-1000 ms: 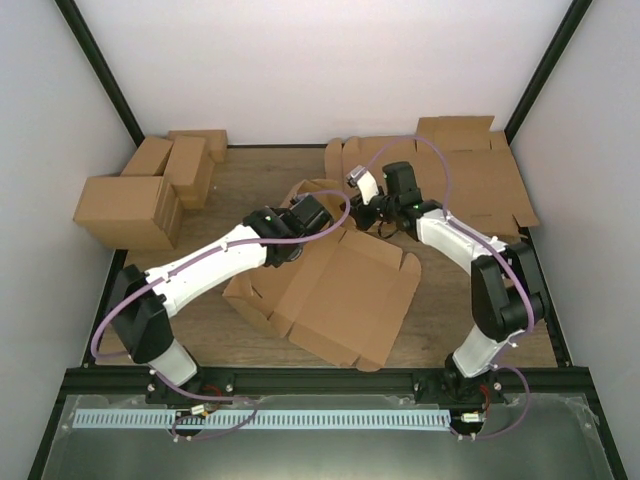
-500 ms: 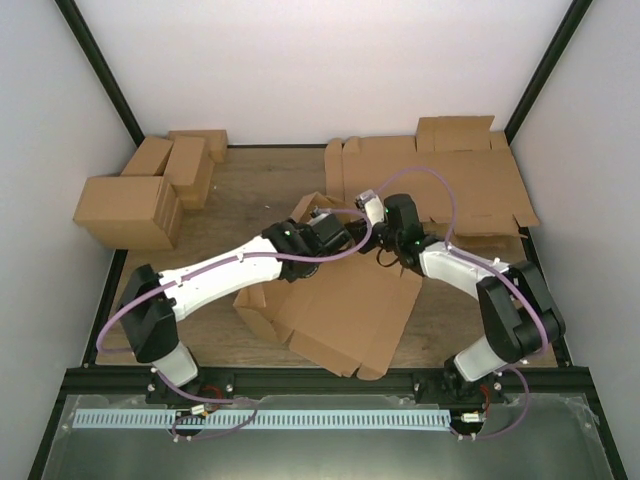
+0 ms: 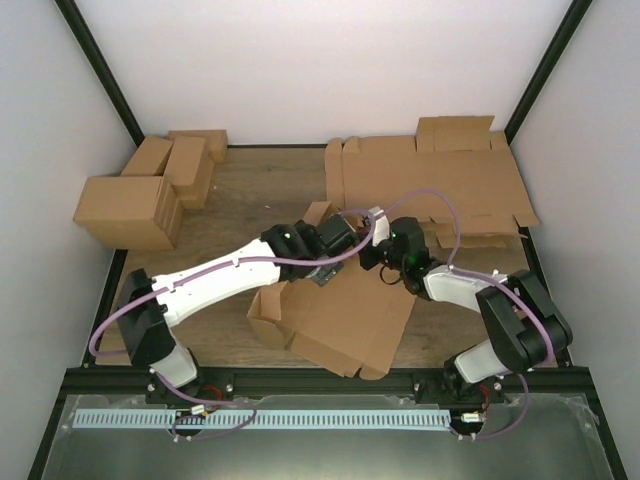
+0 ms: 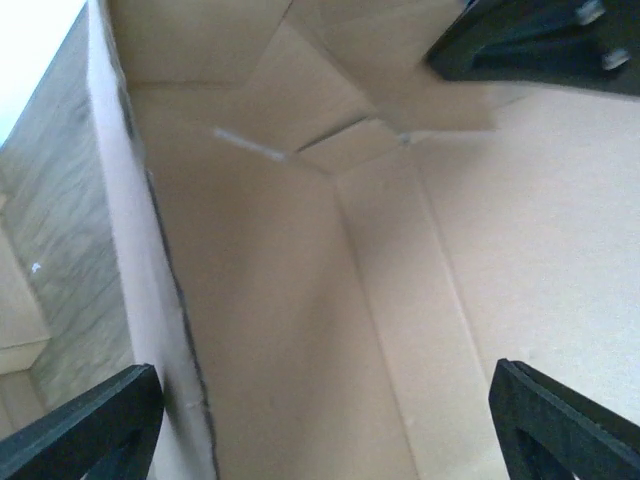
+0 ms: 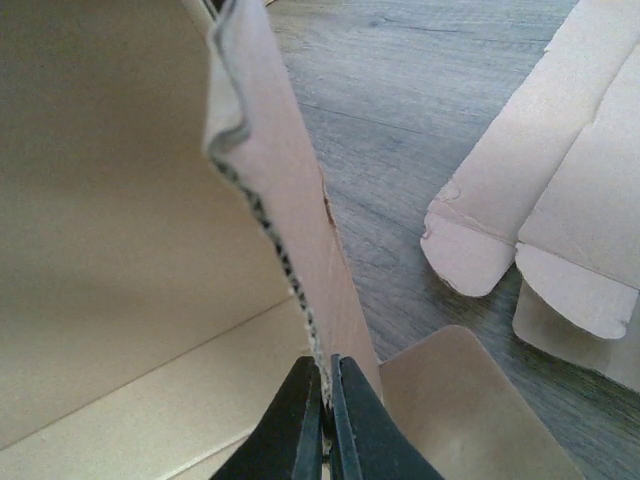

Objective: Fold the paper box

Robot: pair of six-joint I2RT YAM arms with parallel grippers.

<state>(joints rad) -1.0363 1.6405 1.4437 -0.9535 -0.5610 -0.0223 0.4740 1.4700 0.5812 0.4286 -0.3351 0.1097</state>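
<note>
Pinching box (image 3: 345,322) wall upright in right gripper (image 5: 325,378), likely bracing fold; left gripper (image 4: 318,400) spread wide, empty, panel ahead.

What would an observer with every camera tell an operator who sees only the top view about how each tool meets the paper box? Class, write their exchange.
Operator: What is happening on the right?
Observer: The right tool is shut on the edge of an upright wall of the paper box.
Operator: And on the left?
Observer: The left tool is open, its fingers wide apart over the box's inside, clamping nothing.
</note>
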